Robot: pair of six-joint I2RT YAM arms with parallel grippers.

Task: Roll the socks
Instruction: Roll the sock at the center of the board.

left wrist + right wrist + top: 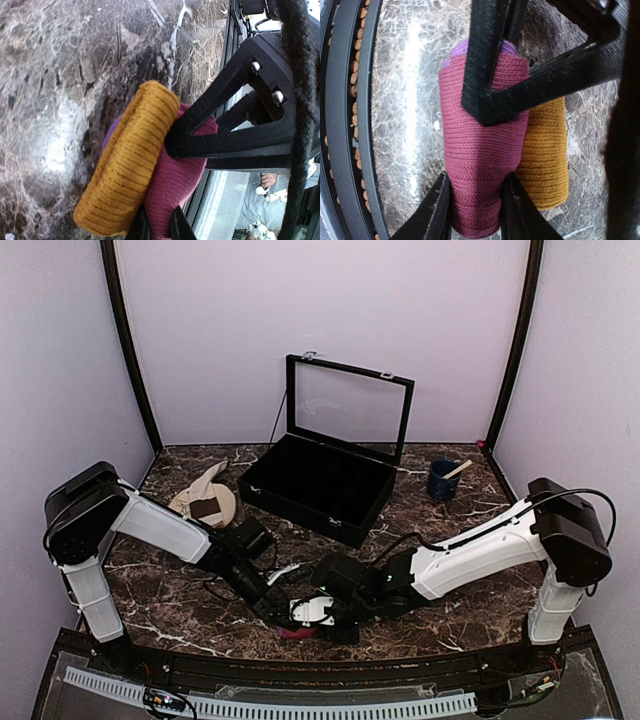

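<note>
Pink sock (475, 165), L arm (160, 525), R arm (480, 550) low

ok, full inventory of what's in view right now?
pink sock: 1, magenta with an orange end and a purple edge, bunched into a roll, near table edge, centre
cream sock: 1, cream with a dark brown band, lying on the plate
plate: 1, beige, rear left
display case: 1, black, glass lid raised, rear centre
cup: 1, dark blue, rear right
stick: 1, light, standing in the cup
table: 1, dark marble pattern
left arm: 1, white and black, jaws closed on the pink sock
right arm: 1, white and black, jaws pinching the same sock
</note>
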